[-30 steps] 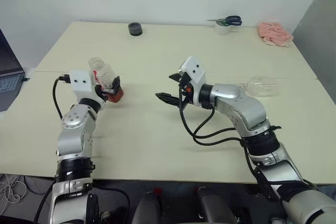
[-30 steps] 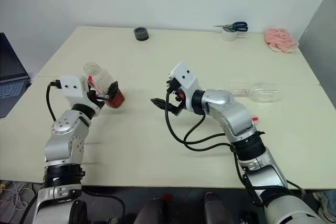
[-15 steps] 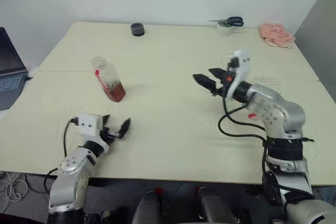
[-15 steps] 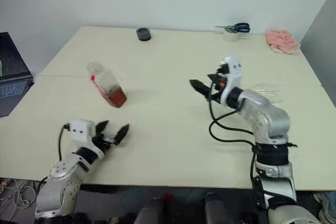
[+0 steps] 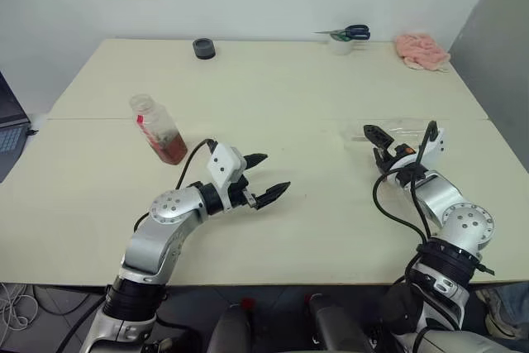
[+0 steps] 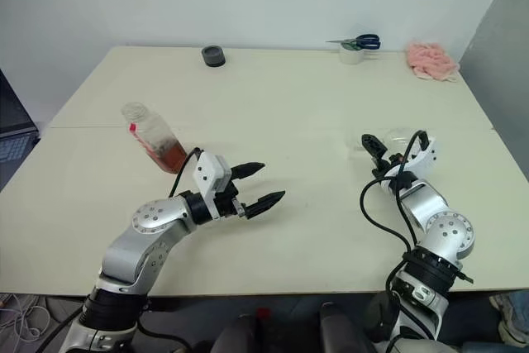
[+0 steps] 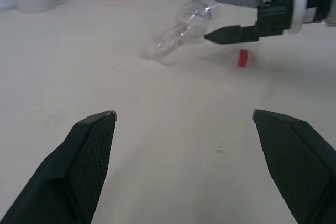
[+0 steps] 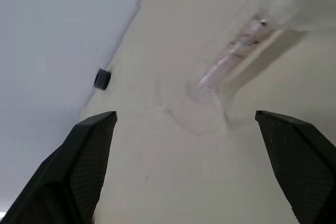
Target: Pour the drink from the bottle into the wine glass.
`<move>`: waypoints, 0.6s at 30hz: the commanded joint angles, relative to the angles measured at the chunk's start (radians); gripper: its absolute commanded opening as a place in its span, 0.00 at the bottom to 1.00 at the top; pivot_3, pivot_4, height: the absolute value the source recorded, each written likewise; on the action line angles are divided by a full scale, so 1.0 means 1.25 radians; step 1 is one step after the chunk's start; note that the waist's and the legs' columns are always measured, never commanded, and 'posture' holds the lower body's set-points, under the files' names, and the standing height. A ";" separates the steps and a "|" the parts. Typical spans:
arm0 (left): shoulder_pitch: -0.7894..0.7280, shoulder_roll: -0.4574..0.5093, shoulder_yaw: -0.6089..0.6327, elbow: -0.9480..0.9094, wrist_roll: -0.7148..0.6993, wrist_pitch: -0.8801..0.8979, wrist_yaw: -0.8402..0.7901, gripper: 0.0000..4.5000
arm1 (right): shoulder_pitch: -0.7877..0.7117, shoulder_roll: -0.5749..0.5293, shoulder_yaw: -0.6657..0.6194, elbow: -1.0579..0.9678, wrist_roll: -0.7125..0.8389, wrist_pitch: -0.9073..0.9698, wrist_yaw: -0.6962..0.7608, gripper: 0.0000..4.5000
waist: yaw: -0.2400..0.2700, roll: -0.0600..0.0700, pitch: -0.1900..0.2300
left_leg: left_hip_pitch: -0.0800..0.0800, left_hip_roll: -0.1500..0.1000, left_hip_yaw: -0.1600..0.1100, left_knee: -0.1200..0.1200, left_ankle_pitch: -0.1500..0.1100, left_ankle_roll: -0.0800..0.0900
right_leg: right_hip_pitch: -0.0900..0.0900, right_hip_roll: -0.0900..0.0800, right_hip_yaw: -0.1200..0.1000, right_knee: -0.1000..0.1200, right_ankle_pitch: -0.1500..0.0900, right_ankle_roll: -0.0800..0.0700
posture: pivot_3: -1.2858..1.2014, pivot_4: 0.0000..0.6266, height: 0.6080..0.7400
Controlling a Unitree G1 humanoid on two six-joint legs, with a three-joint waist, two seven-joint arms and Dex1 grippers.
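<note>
The bottle (image 5: 157, 130) stands near the left edge of the table (image 5: 273, 88), leaning a bit. Its cap is off, and the reddish drink (image 5: 171, 149) sits low in it. Nothing holds it. The left gripper (image 5: 263, 178) hangs just over the table near the middle, a little to the right of the bottle. Its two black fingers are spread wide and hold nothing.

Over by the right edge, the wine glass (image 7: 181, 30) lies on its side. The right gripper (image 5: 377, 143) is right next to its bowl, fingers wide apart and empty. A small red bit (image 7: 242, 57) lies close by; it may be the cap.

So no pouring can happen yet. I think the step now is to pick up the glass. The right gripper needs to close gently on it and stand it on its foot. It could roll away.

The table is pale and plain. Along the back edge are a black roll (image 5: 203, 48), scissors (image 5: 347, 34) on a white roll, and a pink cloth (image 5: 421, 48) in the back right corner. A white wall is behind.
</note>
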 commanded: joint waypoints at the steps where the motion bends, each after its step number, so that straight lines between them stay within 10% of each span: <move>1: -0.028 0.013 -0.004 -0.022 0.008 -0.003 -0.017 0.99 | -0.042 0.004 -0.031 0.058 0.061 -0.066 -0.041 1.00 | -0.003 0.000 0.000 | 0.000 0.000 0.000 0.000 0.000 0.000 | 0.000 0.000 0.000 0.000 0.000 0.000 | 0.52 0.24 1.00; 18: -0.019 0.027 0.010 -0.052 0.019 0.020 0.010 0.99 | -0.171 -0.054 -0.005 0.466 0.051 -0.384 0.058 1.00 | -0.005 0.000 0.000 | 0.000 0.000 0.001 0.000 0.000 0.000 | 0.000 0.000 0.000 0.000 0.000 0.001 | 0.52 0.24 1.00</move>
